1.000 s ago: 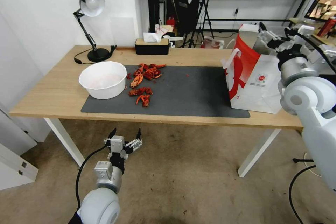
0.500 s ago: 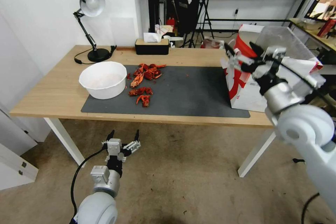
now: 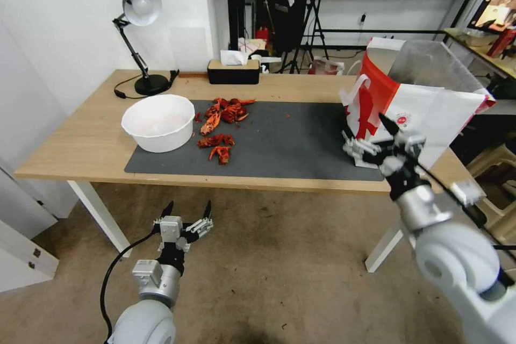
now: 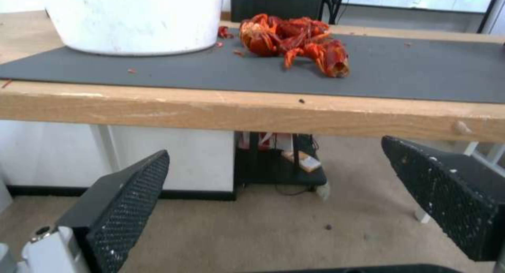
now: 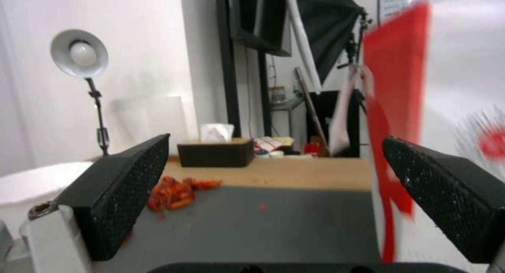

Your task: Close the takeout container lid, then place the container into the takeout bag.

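The takeout bag (image 3: pixel 430 110), white with a broad red stripe and silvery lining, stands open at the table's right end; its red stripe (image 5: pixel 397 107) also appears in the right wrist view. My right gripper (image 3: pixel 364 130) is open and empty, low in front of the bag's left side near the table's front edge. My left gripper (image 3: pixel 188 205) hangs open and empty below the table's front edge, over the floor. In the left wrist view my left gripper (image 4: pixel 274 150) faces the table edge. The takeout container and its lid are out of view.
A white bowl (image 3: pixel 158 121) and a heap of red crayfish shells (image 3: pixel 220 123) sit on the grey mat (image 3: pixel 290 145). A desk lamp (image 3: pixel 141 32) and a tissue box (image 3: pixel 234 71) stand at the back. Bare floor lies before the table.
My right arm has come down from the bag's top to the front of the bag, still open. The bag's mouth now shows uncovered. My left gripper shifted slightly.
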You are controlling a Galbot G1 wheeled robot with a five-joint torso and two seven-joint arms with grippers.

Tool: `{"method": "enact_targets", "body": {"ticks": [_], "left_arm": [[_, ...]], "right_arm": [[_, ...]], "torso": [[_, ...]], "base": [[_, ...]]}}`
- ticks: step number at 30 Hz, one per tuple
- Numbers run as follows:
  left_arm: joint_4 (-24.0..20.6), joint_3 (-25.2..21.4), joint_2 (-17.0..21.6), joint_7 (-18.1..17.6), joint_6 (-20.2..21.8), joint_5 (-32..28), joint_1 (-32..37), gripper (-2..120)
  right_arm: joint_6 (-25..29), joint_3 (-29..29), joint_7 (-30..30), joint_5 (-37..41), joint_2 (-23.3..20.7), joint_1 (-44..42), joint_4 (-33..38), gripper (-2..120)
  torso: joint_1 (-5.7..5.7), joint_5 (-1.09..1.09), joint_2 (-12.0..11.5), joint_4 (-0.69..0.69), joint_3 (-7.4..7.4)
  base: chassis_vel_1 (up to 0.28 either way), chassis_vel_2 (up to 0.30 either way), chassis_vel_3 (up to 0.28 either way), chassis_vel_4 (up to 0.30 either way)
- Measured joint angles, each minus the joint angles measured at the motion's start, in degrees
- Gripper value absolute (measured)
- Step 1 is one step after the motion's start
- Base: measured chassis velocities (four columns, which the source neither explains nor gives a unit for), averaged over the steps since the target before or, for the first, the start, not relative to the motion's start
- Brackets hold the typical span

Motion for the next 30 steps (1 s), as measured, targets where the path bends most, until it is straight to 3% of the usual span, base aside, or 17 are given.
{"method": "enact_targets", "body": {"ticks": [3,12,30], "left_arm": [[0.5,0.0,-0.1,0.9,-1.2,0.0,-0.3,100],[1.6,0.3,-0.2,4.5,-5.3,0.1,0.0,100],[3.4,0.2,-0.7,5.4,-9.2,2.4,1.1,100]], "right_arm": [[5.1,0.2,-1.3,-4.2,4.2,-6.1,-1.6,100],[11.7,-0.6,-1.3,-9.1,10.0,-14.0,-6.1,100],[13.0,-1.5,1.3,-10.2,12.5,-14.4,-8.8,100]], "torso": [[0.0,0.0,0.0,-0.01,0.0],[0.01,-0.01,0.0,0.0,0.0],[0.02,0.0,0.0,0.0,0.01]], "base": [[0.0,0.0,0.0,0.0],[0.0,0.0,0.0,0.0],[0.0,0.0,0.0,0.0]]}}
